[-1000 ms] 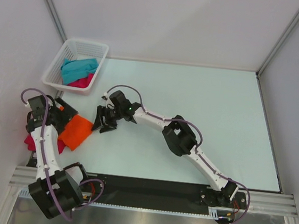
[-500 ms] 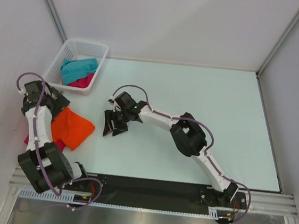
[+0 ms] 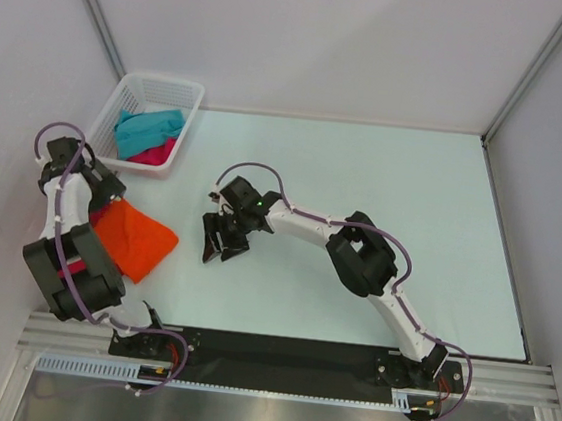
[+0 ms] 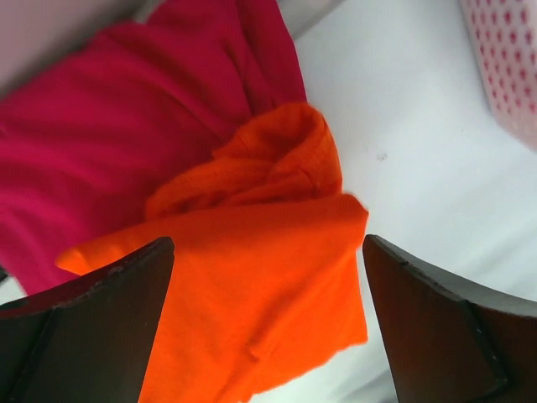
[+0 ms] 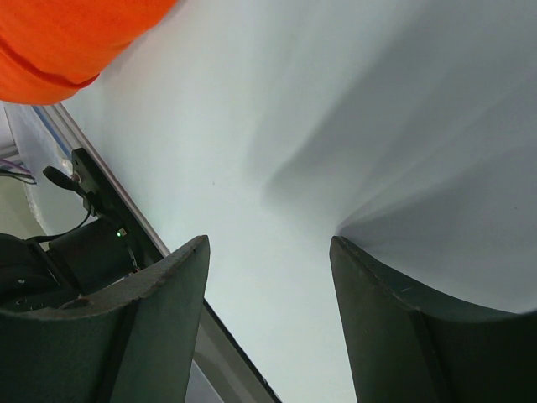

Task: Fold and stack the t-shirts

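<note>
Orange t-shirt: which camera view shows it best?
The left wrist view: the orange t-shirt fills the lower middle of the frame, folds clear, lying over a pink t-shirt. The top view shows it small and distant; the right wrist view catches only one corner.

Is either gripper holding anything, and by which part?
Nothing is held: the left gripper is open above the orange t-shirt, the right gripper open above the table.
</note>
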You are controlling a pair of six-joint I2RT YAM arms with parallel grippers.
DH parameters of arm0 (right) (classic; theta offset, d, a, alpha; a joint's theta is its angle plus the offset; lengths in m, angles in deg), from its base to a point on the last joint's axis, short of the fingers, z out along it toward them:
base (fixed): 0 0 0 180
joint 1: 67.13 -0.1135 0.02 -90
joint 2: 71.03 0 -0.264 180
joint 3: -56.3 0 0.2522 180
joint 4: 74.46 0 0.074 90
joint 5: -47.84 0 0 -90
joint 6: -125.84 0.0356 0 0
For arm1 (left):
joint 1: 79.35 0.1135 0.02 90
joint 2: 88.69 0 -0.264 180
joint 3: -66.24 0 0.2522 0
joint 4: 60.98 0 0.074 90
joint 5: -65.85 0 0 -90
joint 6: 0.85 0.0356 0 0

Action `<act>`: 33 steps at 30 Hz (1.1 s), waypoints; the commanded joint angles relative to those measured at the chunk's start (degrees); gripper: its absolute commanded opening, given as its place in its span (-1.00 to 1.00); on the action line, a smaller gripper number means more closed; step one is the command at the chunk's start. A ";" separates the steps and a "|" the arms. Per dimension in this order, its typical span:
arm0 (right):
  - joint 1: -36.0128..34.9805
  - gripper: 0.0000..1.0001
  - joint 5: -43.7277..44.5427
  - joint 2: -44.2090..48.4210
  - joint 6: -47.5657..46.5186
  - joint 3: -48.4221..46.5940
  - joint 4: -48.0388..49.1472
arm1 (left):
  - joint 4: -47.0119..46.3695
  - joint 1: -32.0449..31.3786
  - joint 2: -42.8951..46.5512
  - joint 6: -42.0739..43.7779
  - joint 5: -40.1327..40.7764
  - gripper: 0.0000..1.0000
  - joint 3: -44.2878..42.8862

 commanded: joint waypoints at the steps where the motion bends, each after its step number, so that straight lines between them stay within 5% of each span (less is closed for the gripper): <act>1: -0.74 0.32 1.27 0.15 -2.02 1.11 -3.65 | 2.50 0.29 -1.64 3.32 6.86 0.99 -6.54; 10: -0.22 0.30 0.65 -0.47 -2.37 0.75 -4.62 | 2.94 0.55 -5.24 2.62 6.17 0.99 -5.75; 20: -0.04 0.30 1.18 1.29 -3.43 1.89 -5.32 | 0.39 3.80 -12.98 0.86 -13.69 0.99 -1.27; 33: 0.66 0.27 1.79 3.05 -3.25 5.23 -4.44 | -1.63 3.80 -13.60 -0.20 -18.54 0.91 1.54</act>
